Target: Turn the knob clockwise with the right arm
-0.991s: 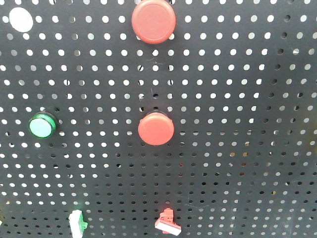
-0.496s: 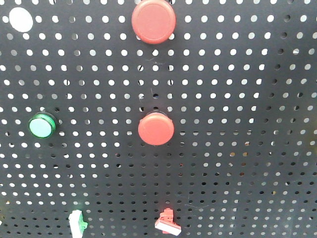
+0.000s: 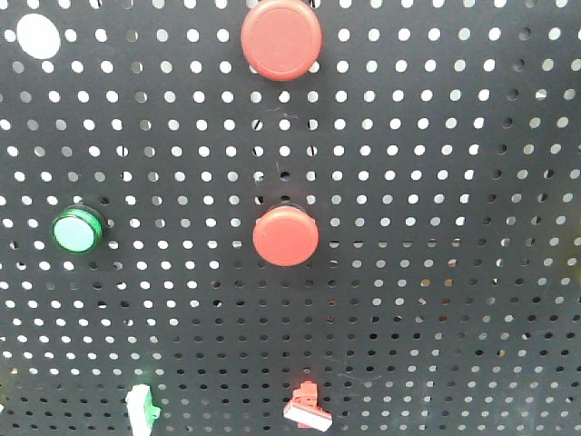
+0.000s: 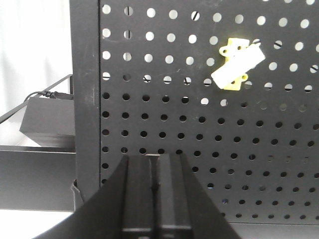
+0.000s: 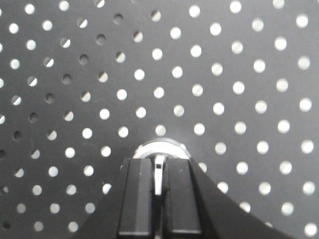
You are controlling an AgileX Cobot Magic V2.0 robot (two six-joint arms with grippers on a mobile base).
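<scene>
In the right wrist view the knob (image 5: 160, 148) is a round silver-rimmed dial on the black pegboard (image 5: 209, 74), with a thin white handle (image 5: 159, 174) sticking out toward the camera. My right gripper (image 5: 159, 172) is shut on that handle, one black finger on each side of it. The whole view is tilted, the hole rows slanting. My left gripper (image 4: 158, 164) is shut and empty, in front of the lower left part of the pegboard (image 4: 199, 124). Neither gripper nor the knob shows in the front view.
The front view shows two red round buttons (image 3: 281, 38) (image 3: 286, 235), a green button (image 3: 76, 231), a white disc (image 3: 38, 35), a green-white switch (image 3: 141, 406) and a red switch (image 3: 307, 408). A yellow-white switch (image 4: 238, 63) and a black box (image 4: 47, 122) show in the left wrist view.
</scene>
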